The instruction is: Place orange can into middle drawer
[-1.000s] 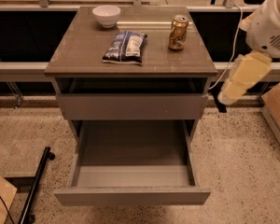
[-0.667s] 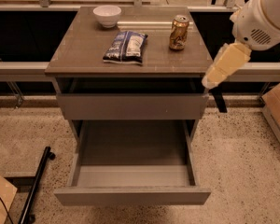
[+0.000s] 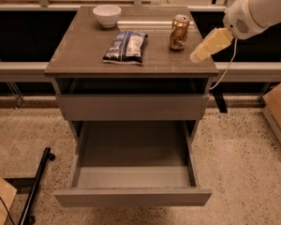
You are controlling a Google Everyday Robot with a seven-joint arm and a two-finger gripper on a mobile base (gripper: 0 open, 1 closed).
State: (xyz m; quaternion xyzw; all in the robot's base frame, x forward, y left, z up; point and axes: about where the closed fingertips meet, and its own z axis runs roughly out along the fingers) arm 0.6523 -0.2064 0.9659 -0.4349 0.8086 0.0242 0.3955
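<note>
Grey-brown cabinet top (image 3: 84, 55), orange can (image 3: 179, 32) upright toward right side, gripper (image 3: 199, 55) over right edge, near can, not touching, opening cannot be told, middle drawer (image 3: 131, 197) open.

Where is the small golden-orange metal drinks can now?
In the camera view, the golden-orange metal can stands upright at the right side of the grey cabinet top, between the blue-and-white snack bag and the gripper hovering at the right edge.

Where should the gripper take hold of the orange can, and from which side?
Probably around its cylindrical mid-body, from the right: the orange can stands upright on the cabinet top, the gripper hovers right of it, and the snack bag lies to its left.
</note>
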